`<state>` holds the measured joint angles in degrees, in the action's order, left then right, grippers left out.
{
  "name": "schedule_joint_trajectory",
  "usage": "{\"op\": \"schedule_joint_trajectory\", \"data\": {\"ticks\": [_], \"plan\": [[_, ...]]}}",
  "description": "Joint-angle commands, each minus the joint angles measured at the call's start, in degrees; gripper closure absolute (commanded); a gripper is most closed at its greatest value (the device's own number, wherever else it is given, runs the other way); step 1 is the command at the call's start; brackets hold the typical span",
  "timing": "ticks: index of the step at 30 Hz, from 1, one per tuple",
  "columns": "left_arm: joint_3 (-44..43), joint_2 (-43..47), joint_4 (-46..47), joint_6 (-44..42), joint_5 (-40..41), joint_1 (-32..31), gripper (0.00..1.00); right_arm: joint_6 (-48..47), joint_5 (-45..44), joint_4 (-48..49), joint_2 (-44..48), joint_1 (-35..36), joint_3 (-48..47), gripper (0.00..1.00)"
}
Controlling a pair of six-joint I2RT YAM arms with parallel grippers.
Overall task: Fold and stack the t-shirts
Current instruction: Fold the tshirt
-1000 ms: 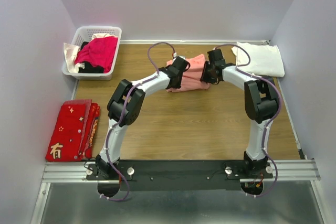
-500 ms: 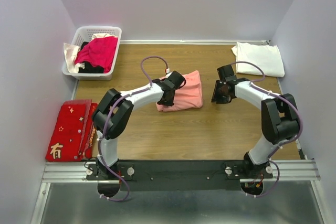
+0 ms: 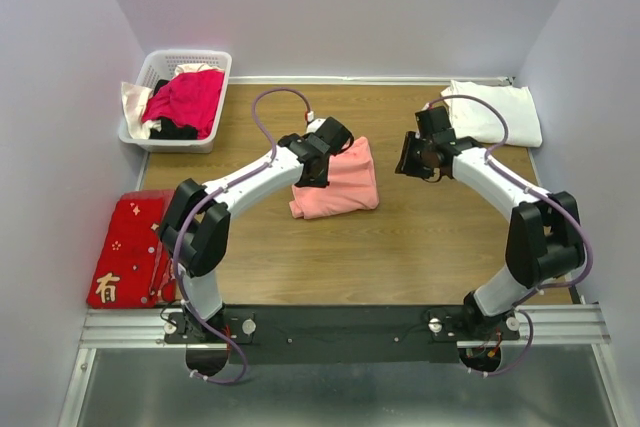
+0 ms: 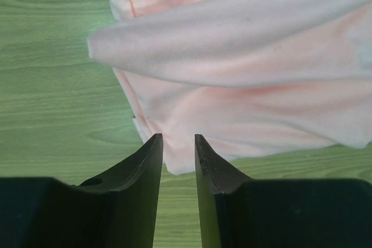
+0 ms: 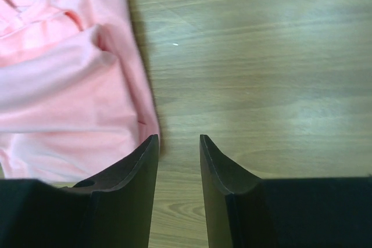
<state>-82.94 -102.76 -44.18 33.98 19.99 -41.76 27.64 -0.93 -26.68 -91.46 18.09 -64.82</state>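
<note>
So the salmon-pink cotton t-shirt [image 3: 335, 182] is sitting around the middle of the overhead view, a bit left of centre, on the brown wooden tabletop [image 3: 400, 247]. It's bunched into a rough folded rectangle, kinda lumpy, with one layer lapped over the rest. The plain white t-shirt [image 3: 495, 112] lies folded flat in the upper right of the table, well apart from the pink one.

Neither pincer is gripping anything. The left gripper [image 4: 177, 137] has its jaws a little apart with nothing between them, right at the pink tee's edge. The right gripper [image 5: 178, 137] is also parted and empty, over bare wood just beside the other edge of the shirt.

My read is that folding the pink one is basically done and stacking comes next. That calls for both pincers to pinch opposite edges through all the layers, lift evenly and set it on the white tee toward the upper right. Grab only the top layer and the fold probably flops open.
</note>
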Motion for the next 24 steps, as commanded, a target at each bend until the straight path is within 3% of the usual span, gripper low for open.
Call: {"op": "schedule_joint_trajectory", "data": {"ticks": [1, 7, 24], "plan": [[-0.3, 0.2, -1.3, 4.5, 5.1, 1.3, 0.62, -4.1, 4.0, -0.9, -3.6, 2.3, -4.2, 0.53], [4.8, 1.9, 6.5, 4.0, 2.8, 6.4, 0.62, -4.4, 6.9, 2.2, -6.8, 2.5, -6.4, 0.47], [8.8, 2.3, 16.1, -0.8, -6.3, 13.6, 0.61, -4.2, 12.0, 6.8, -19.5, 2.5, -16.4, 0.46]]}}
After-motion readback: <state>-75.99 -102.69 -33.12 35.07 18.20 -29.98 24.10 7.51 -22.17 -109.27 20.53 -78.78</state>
